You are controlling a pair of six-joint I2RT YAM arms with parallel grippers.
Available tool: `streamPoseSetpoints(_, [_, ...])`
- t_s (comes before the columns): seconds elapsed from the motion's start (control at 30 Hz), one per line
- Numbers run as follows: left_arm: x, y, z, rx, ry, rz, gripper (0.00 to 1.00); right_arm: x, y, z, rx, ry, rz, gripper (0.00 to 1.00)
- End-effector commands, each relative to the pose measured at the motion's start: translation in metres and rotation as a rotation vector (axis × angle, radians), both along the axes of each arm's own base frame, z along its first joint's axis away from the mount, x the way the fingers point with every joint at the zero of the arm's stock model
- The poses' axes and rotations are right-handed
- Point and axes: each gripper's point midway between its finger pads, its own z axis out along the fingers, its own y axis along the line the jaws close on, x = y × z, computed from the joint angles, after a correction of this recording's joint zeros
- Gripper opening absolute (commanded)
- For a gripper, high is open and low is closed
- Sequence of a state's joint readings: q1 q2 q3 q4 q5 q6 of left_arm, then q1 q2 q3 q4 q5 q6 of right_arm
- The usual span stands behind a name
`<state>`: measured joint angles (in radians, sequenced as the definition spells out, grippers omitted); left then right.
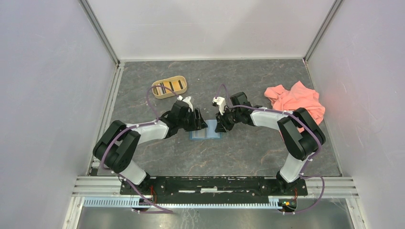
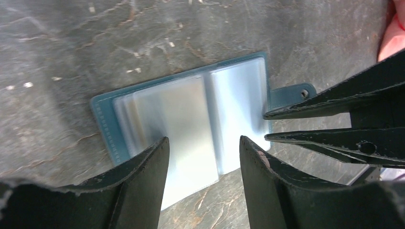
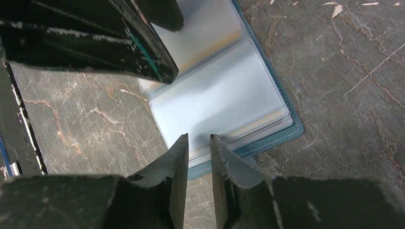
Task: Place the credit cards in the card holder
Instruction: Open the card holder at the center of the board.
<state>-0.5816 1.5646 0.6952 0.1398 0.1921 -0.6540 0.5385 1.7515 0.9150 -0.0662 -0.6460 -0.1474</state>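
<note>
The teal card holder lies open on the dark stone table, its clear inner sleeves facing up. Dark and yellow credit cards lie in the tan oval tray. My left gripper is open, its tips low over the holder's left pages, with a pale sleeve showing in the gap. My right gripper stands at the holder's right edge; its jaws are a narrow slit apart with nothing between them. Yellowish edges show inside the sleeves.
The tan oval tray sits at the back left of the table. A crumpled pink cloth lies at the back right. White walls with metal rails close in the table on three sides.
</note>
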Motion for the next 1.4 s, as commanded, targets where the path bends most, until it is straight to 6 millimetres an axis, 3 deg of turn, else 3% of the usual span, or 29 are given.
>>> streamPoseSetpoints(0.0, [-0.009, -0.016, -0.007, -0.050, 0.048, -0.043, 0.63, 0.009, 0.002, 0.006, -0.002, -0.024, -0.004, 0.30])
streamPoseSetpoints(0.23, [-0.007, -0.020, -0.006, -0.073, 0.051, -0.042, 0.62, 0.006, 0.005, 0.011, 0.022, -0.026, 0.019, 0.32])
streamPoseSetpoints(0.43, [-0.009, -0.022, -0.011, -0.123, 0.084, -0.023, 0.59, -0.017, 0.019, 0.039, 0.163, -0.083, 0.204, 0.44])
streamPoseSetpoints(0.67, [-0.009, -0.036, 0.002, -0.279, 0.101, -0.036, 0.58, -0.018, 0.014, 0.064, 0.188, -0.282, 0.281, 0.53])
streamPoseSetpoints(0.9, [-0.006, -0.053, 0.001, -0.373, 0.138, -0.063, 0.57, -0.032, 0.013, 0.083, 0.243, -0.372, 0.350, 0.54])
streamPoseSetpoints(1.0, [-0.004, -0.052, -0.002, -0.375, 0.152, -0.049, 0.57, -0.034, 0.020, 0.074, 0.244, -0.373, 0.320, 0.48])
streamPoseSetpoints(1.17, [-0.002, -0.051, -0.005, -0.379, 0.183, -0.017, 0.56, -0.034, 0.034, 0.058, 0.187, -0.444, 0.279, 0.18])
streamPoseSetpoints(1.37, [-0.002, -0.051, -0.007, -0.396, 0.211, 0.000, 0.56, -0.027, 0.038, 0.050, 0.118, -0.589, 0.197, 0.00])
